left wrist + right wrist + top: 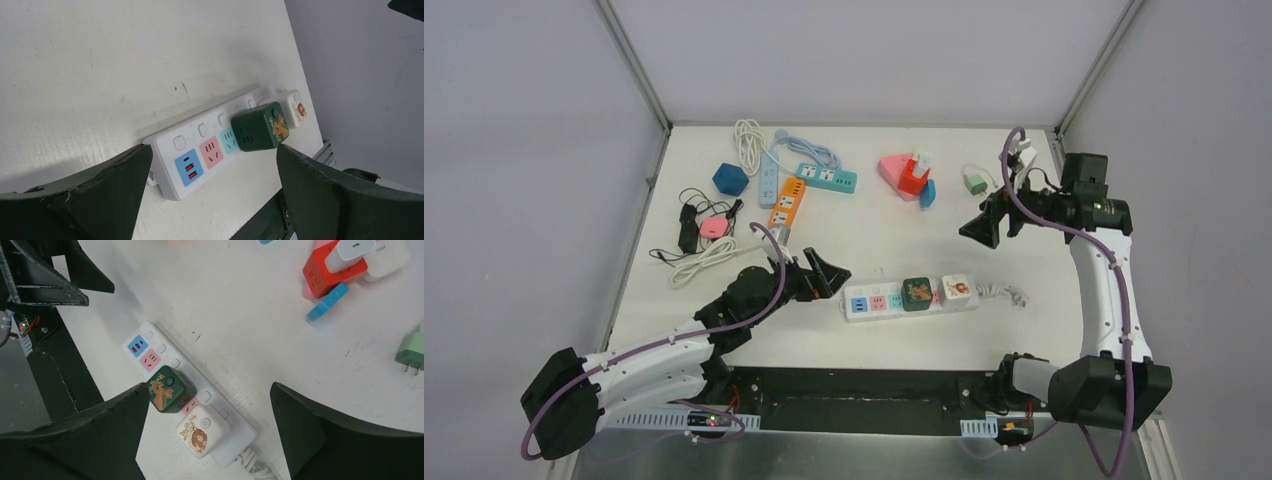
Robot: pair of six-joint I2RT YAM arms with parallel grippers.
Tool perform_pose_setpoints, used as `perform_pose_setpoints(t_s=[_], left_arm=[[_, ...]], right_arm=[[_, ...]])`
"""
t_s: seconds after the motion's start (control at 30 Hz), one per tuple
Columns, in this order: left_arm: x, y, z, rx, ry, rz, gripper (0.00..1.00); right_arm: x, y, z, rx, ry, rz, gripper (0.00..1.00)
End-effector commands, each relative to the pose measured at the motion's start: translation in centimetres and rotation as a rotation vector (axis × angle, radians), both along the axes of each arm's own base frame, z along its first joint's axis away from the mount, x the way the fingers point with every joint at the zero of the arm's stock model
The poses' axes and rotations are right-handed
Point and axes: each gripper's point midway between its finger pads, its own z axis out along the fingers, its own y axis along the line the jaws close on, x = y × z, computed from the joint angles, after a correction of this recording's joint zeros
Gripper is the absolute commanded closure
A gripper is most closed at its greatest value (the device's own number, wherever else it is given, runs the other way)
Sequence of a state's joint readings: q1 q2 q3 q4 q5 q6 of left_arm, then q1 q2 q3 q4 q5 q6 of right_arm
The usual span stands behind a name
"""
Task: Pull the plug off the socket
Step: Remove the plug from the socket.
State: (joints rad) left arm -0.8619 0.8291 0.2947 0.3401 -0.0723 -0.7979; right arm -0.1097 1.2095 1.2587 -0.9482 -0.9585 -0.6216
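A white power strip (874, 302) with coloured sockets lies near the table's front middle. A dark green cube plug (915, 293) and a white cube plug with a tiger picture (956, 290) sit plugged into it. My left gripper (824, 275) is open and empty, just left of the strip's end; the strip (185, 160) and green cube (260, 126) show between its fingers. My right gripper (984, 225) is open and empty, raised above and to the right of the strip. In the right wrist view the green cube (167, 389) and white cube (202, 431) lie below its fingers.
At the back lie a teal strip (827, 178), an orange strip (787, 201), a blue strip (768, 180), a blue cube (730, 179), a pink triangular socket with a red cube (906, 176), a green adapter (975, 183) and coiled cables (709, 240).
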Motion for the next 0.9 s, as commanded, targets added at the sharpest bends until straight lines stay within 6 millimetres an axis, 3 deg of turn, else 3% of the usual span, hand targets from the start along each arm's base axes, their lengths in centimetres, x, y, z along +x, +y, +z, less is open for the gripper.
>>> perform_pose_setpoints(t_s=[0.0, 0.5, 0.87], left_arm=[[0.0, -0.1, 0.8, -0.044, -0.021, -0.012, 0.01], [-0.5, 0.1, 1.8, -0.12, -0.075, -0.028, 0.01], [-0.5, -0.4, 1.6, -0.113, -0.07, -0.049, 0.01]], right_arm=[[-1.6, 1.3, 1.1, 0.051, -0.094, 0.106, 0.05], [-4.5, 2.3, -0.5, 0.089, -0.091, 0.208, 0.02], [-5.3, 2.7, -1.4, 0.11, -0.095, 0.237, 0.02]])
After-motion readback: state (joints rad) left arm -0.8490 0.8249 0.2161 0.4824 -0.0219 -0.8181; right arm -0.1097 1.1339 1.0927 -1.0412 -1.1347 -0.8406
